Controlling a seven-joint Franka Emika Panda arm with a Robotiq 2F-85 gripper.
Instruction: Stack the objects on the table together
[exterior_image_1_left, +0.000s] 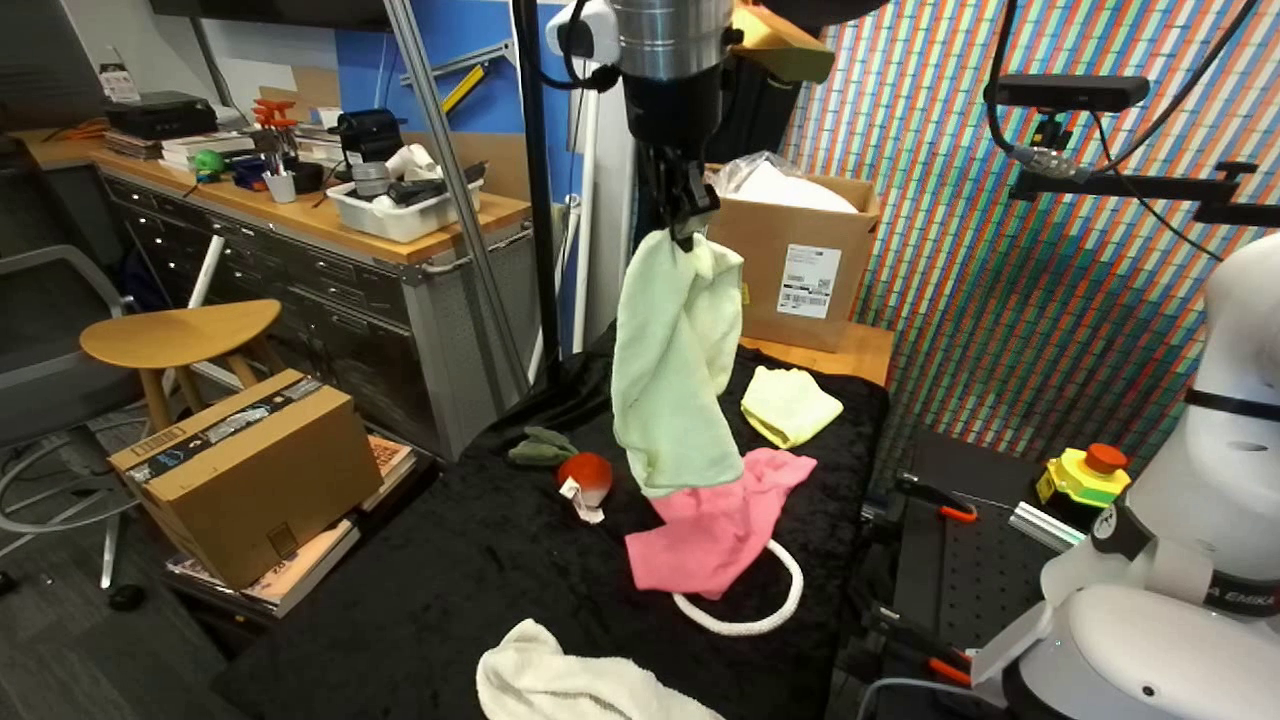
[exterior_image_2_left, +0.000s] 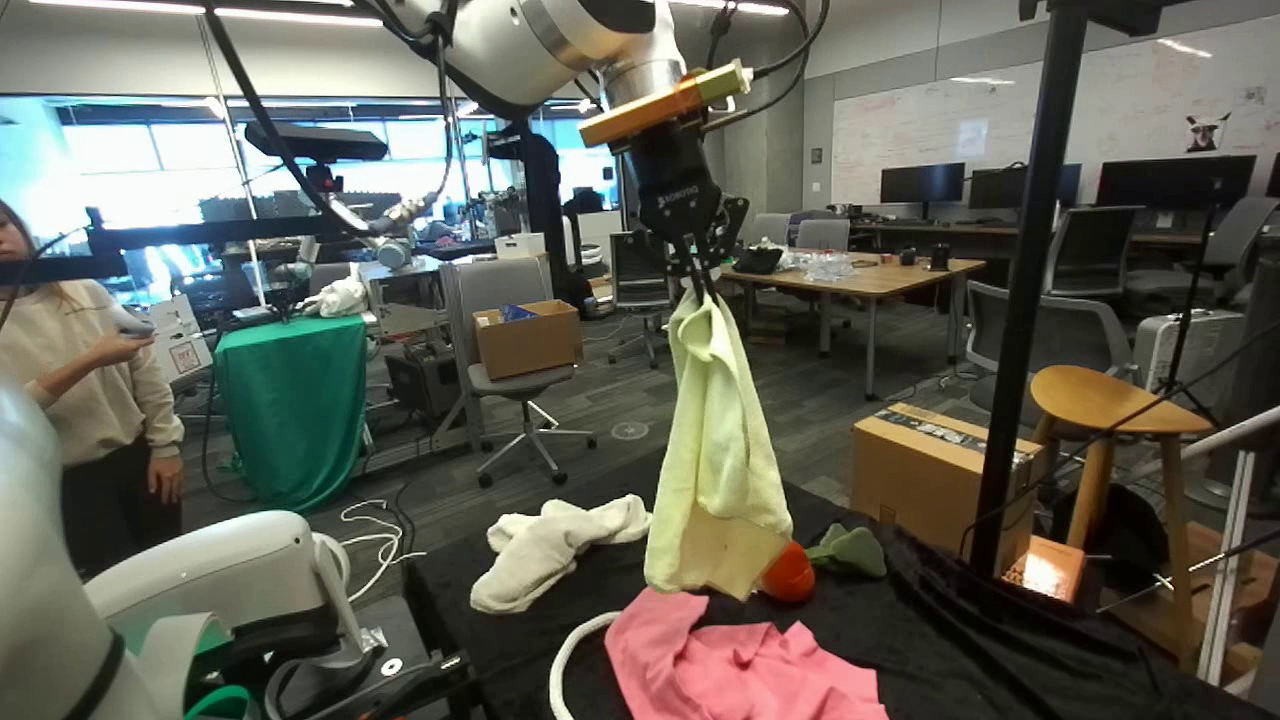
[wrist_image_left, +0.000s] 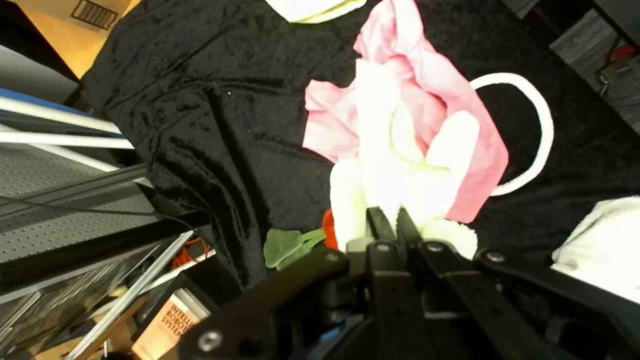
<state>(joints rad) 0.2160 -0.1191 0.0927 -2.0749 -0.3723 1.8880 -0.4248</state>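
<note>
In an exterior view the tool (exterior_image_1_left: 686, 242) grips a yellow-green cloth (exterior_image_1_left: 672, 375) by its top; the cloth hangs below it, its lower edge overlapping the pink cloth (exterior_image_1_left: 712, 540), contact unclear. In an exterior view a white cloth (exterior_image_2_left: 548, 548) lies near an edge of the tabletop (exterior_image_2_left: 940, 640). In the wrist view free tabletop stretches from the pink cloth to one edge, the white rope loop (wrist_image_left: 547, 130) opposite.

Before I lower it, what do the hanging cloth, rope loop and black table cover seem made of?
Hanging yellow-green cloth: probably microfiber or terry, matte; surface looks fuzzy.
White rope loop: textile cord, matte, faintly textured; fibre unclear.
Black table cover: apparently velvet; patchy sheen along folds.
</note>
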